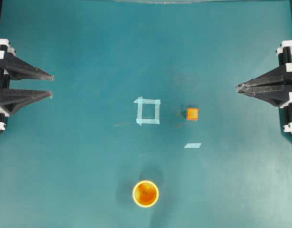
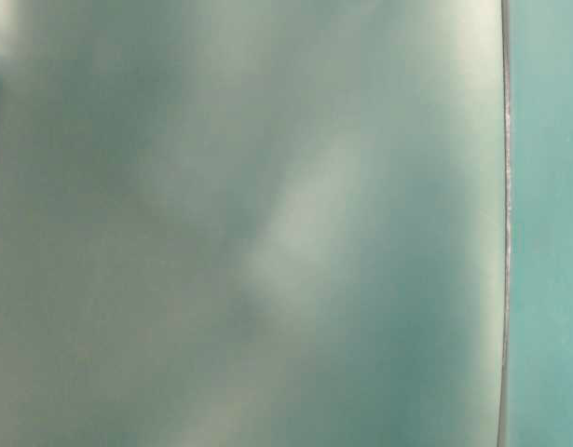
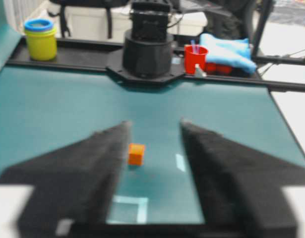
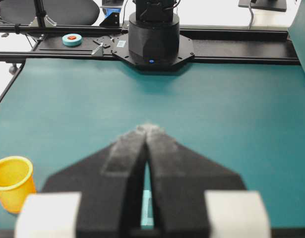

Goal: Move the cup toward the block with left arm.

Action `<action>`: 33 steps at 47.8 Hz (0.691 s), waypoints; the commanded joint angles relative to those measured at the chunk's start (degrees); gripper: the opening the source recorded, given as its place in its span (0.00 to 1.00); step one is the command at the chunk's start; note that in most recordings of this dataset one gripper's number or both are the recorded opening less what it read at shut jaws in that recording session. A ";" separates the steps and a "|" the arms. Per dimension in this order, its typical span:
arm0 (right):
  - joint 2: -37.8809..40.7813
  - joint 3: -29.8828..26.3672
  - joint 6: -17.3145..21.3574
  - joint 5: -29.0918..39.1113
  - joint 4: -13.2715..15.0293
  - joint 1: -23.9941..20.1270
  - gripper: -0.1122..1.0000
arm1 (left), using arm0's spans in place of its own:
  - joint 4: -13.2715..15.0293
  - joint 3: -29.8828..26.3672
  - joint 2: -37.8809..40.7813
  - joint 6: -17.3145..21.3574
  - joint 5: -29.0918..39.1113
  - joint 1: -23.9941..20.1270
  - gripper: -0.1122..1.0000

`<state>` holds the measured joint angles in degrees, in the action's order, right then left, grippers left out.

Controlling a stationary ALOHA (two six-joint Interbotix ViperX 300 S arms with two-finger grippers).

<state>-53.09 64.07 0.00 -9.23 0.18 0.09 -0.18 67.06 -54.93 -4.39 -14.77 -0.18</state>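
- Near the table's front edge stands the cup (image 1: 146, 194), upright and alone, well apart from both arms.
- The block (image 1: 192, 113) sits just right of the tape square (image 1: 148, 111), above a tape strip (image 1: 193, 145).
- The left gripper (image 1: 51, 85) waits at the left edge, jaws spread, holding nothing.
- The right gripper (image 1: 238, 87) has its fingers pressed together.

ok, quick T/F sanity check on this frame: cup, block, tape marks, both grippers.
1. The left gripper is open and empty. True.
2. The cup sits inside the tape square. False: it stands apart from it, nearer the bottom edge of the overhead view.
3. The block lies beside the tape square, on the right gripper's side. True.
4. The right gripper is open. False: its jaws are together.
5. The tape strip touches the block. False: teal mat shows between them.
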 commanded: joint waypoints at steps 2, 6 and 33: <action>0.18 -1.67 -0.09 -0.18 0.00 0.00 0.10 | -0.09 -1.49 0.97 -0.79 -0.09 -0.09 0.60; 0.09 -1.67 -0.09 -0.18 0.00 0.00 0.10 | -0.09 -1.67 1.49 -0.88 0.62 -0.18 0.68; 0.18 -1.67 0.00 0.09 0.00 0.00 0.10 | -0.09 -6.94 10.55 -0.97 11.69 2.72 0.89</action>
<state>-53.00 64.07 0.09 -8.96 0.26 0.18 -0.18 62.31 -45.70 -5.45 -3.43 1.05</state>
